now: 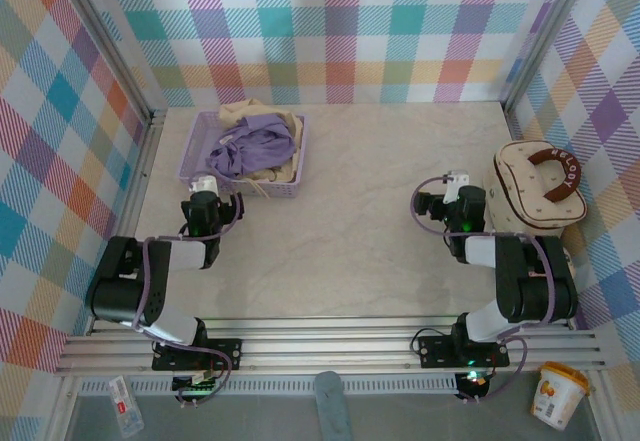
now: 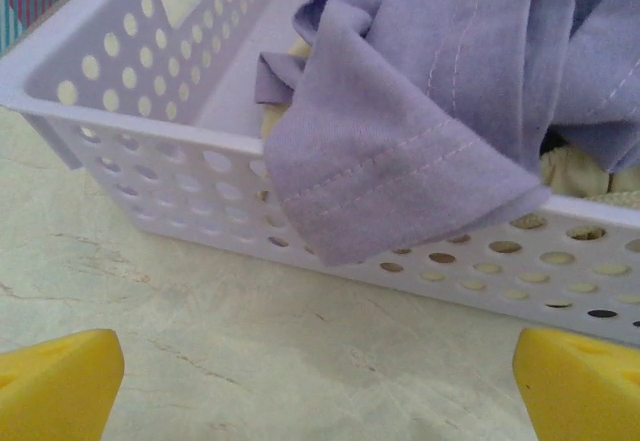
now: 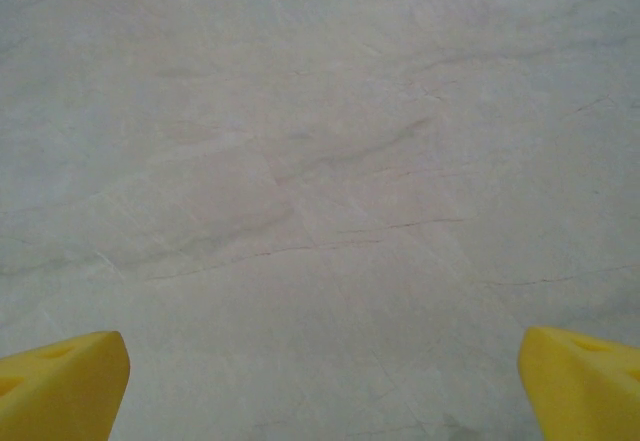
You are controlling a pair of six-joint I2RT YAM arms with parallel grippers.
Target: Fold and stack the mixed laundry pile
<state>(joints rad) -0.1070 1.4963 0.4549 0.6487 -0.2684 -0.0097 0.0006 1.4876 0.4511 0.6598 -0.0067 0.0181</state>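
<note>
At the far-left corner of the table (image 1: 350, 241) sits the lavender mesh basket (image 1: 189, 157), its left side close to the plaid left wall and its back edge near the rear wall.

Both garments are inside it. The lavender T-shirt (image 1: 258, 146) is bunched on top. The cream shirt (image 1: 238, 113) lies beneath, showing at the back rim and near the front right corner.

Left wrist view: a hemmed fold of the T-shirt hangs over the near rim and drapes down the outside of the perforated wall. It stops short of the tabletop.

Left gripper (image 2: 318, 391): jaws spread wide, yellow fingertips (image 2: 55, 386) at the two lower corners of the view, nothing between them. It faces the basket's near wall, just short of it, not touching.

Right gripper (image 3: 320, 391): likewise spread wide and empty, over bare marble-patterned tabletop on the right half.

The cream padded bag (image 1: 540, 186) with a brown handle stands against the right wall, just beside the right arm. I cannot tell whether they touch.

Open room: a broad stretch of bare surface runs between the basket's right edge and the right arm, and forward to the near edge. That edge is bounded by the aluminium rail (image 1: 330, 346) carrying both bases. Plaid walls close the other three sides. A paper cup (image 1: 557, 394) stands beyond the rail at the near right.
</note>
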